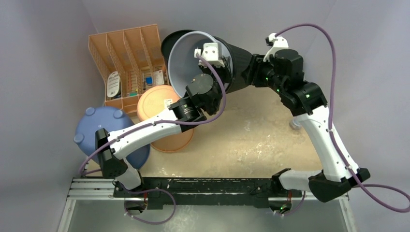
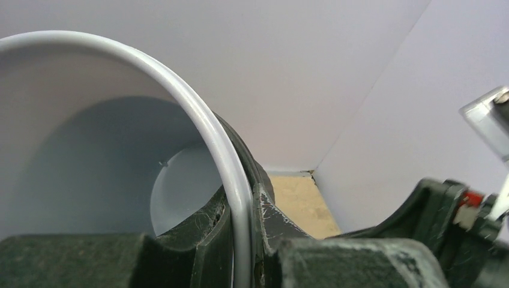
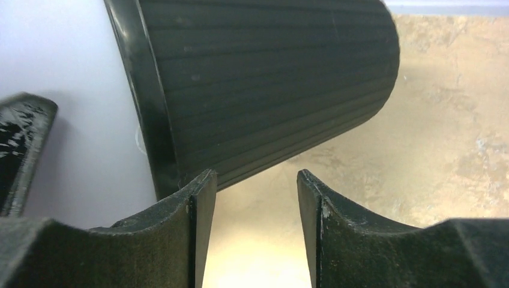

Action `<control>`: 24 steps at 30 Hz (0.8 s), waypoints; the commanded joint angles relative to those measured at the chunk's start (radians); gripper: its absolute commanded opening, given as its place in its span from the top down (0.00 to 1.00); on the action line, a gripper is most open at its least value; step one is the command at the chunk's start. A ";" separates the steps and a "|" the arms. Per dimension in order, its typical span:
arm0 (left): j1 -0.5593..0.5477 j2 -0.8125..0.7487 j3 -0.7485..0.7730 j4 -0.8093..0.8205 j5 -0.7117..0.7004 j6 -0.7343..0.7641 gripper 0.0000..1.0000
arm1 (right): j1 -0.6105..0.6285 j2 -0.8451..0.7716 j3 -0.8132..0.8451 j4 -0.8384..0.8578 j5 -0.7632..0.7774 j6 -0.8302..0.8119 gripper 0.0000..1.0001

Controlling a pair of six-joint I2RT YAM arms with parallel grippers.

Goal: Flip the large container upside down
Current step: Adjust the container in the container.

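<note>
The large container (image 1: pixel 238 57) is a black ribbed bin with a grey inside, tipped on its side at the back of the table with its mouth facing the left and front. My left gripper (image 1: pixel 216 62) is shut on its rim (image 2: pixel 198 114), one finger inside and one outside, as the left wrist view shows (image 2: pixel 243 204). My right gripper (image 1: pixel 247 73) sits by the bin's closed end. In the right wrist view it is open (image 3: pixel 257 180), nothing between its fingers, with the ribbed wall (image 3: pixel 270 84) just above and beyond the tips.
An orange divided rack (image 1: pixel 128 58) with small items stands at the back left. An orange round tub (image 1: pixel 155 102) and a blue round tub (image 1: pixel 104 126) lie under the left arm. White walls close in the back and sides. The table top (image 1: pixel 251 130) is tan.
</note>
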 commanded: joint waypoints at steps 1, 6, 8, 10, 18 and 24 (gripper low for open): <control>-0.005 0.024 0.113 0.130 -0.024 -0.037 1.00 | 0.036 -0.016 -0.026 0.027 0.051 0.060 0.42; -0.005 0.048 0.126 0.109 -0.042 -0.062 1.00 | 0.047 -0.038 -0.067 0.068 0.083 0.109 0.43; -0.005 0.067 0.156 0.075 -0.049 -0.085 1.00 | 0.047 -0.043 -0.070 0.074 0.085 0.131 0.43; -0.005 0.090 0.192 0.049 -0.047 -0.104 1.00 | 0.049 -0.037 -0.052 0.057 0.075 0.125 0.44; -0.009 0.139 0.261 0.021 -0.012 -0.158 1.00 | 0.057 -0.015 -0.063 0.003 0.136 0.123 0.47; -0.020 0.136 0.327 -0.068 0.020 -0.238 1.00 | 0.052 0.023 -0.212 -0.037 0.286 0.197 0.56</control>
